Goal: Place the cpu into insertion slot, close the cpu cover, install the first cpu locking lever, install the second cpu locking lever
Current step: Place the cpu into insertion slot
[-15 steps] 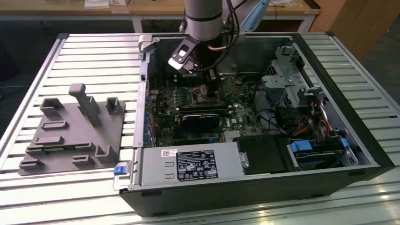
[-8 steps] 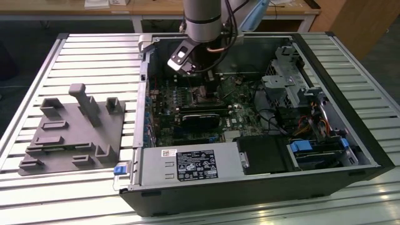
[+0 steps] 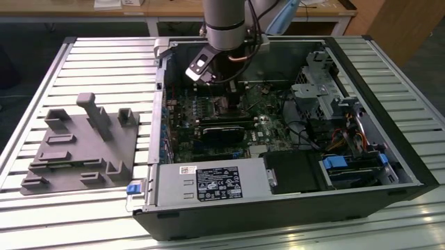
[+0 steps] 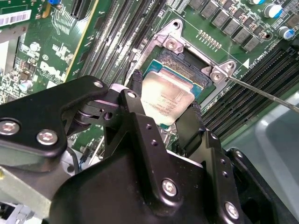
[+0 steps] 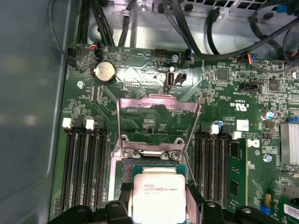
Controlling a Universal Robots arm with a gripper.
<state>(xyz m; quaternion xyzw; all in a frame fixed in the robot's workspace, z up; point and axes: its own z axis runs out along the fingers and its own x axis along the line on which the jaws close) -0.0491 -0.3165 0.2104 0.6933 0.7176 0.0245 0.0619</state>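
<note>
Pincer [image 4: 164,106] clamps cpu [image 5: 159,198] by two edges over insertion slot [image 4: 187,66]; cpu cover [image 5: 159,101] raised. I'd keep it level, corners aligned, no force.

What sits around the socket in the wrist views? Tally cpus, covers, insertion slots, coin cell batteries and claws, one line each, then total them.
cpu: 1
cpu cover: 1
insertion slot: 1
coin cell battery: 1
claw: 1
Total: 5

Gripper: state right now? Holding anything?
Gripper: shut on the cpu, at the insertion slot; cpu cover stands open.
</note>
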